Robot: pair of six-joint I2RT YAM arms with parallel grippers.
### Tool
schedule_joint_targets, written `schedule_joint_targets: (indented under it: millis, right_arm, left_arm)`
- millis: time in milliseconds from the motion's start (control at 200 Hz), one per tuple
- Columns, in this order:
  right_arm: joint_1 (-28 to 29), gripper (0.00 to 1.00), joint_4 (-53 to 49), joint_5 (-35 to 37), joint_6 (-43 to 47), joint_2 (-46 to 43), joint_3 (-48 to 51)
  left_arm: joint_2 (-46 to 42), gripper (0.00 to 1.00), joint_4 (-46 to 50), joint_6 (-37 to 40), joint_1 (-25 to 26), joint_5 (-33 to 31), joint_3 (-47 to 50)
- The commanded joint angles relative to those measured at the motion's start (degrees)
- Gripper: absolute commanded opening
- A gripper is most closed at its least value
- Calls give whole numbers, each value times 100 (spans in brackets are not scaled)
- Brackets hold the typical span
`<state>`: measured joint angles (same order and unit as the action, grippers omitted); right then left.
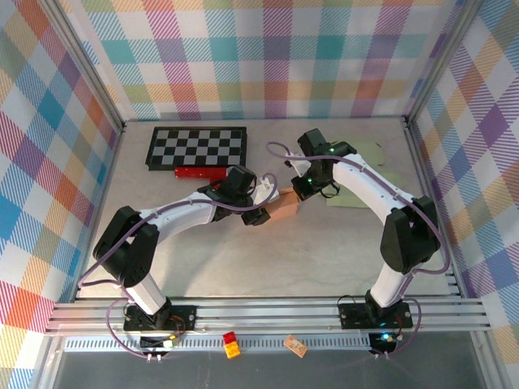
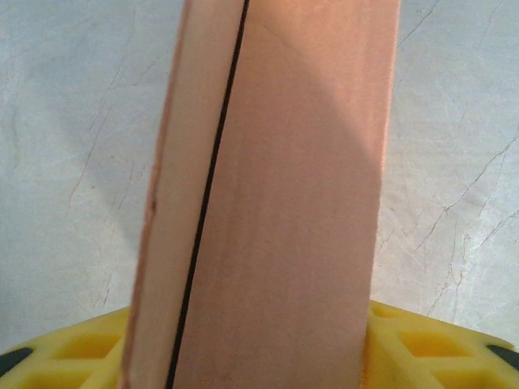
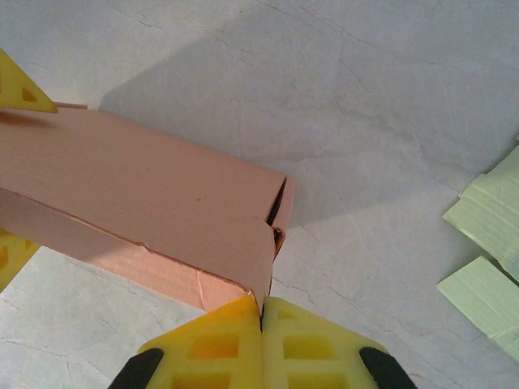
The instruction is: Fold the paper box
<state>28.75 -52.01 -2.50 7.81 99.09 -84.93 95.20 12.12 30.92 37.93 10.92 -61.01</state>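
Left of centre, left claw (image 1: 261,213) closing across the paper box (image 1: 285,206), mid-frame on the desk (image 1: 243,263): hold firm, no crushing. Further right, right claw (image 3: 261,312) pinched together on the open end's corner: fold inward along the crease, slowly.

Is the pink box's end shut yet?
Not fully: on the paper box, a dark gap shows beside the end flap.

Top view: paper box (image 1: 285,207) mostly covered by left tool (image 1: 259,212) and right tool (image 1: 303,190). Left wrist: box runs off top and bottom edges and masks the finger gap. Right wrist: green sheets (image 3: 482,296) cropped at right edge.
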Motion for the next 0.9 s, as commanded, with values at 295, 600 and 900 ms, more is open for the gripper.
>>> schedule_joint_targets:
  millis: [295, 600, 900]
  right_arm:
    - [73, 0, -353, -147, -864, 233, -320]
    - [87, 0, -292, -251, -1157, 182, -227]
    - [104, 0, 109, -154, -1475, 37, 221]
  left_arm:
    - [47, 49, 45, -17, -84, 7, -184]
    - [33, 49, 80, 19, -102, 50, -152]
    - [34, 51, 93, 30, -146, 57, -158]
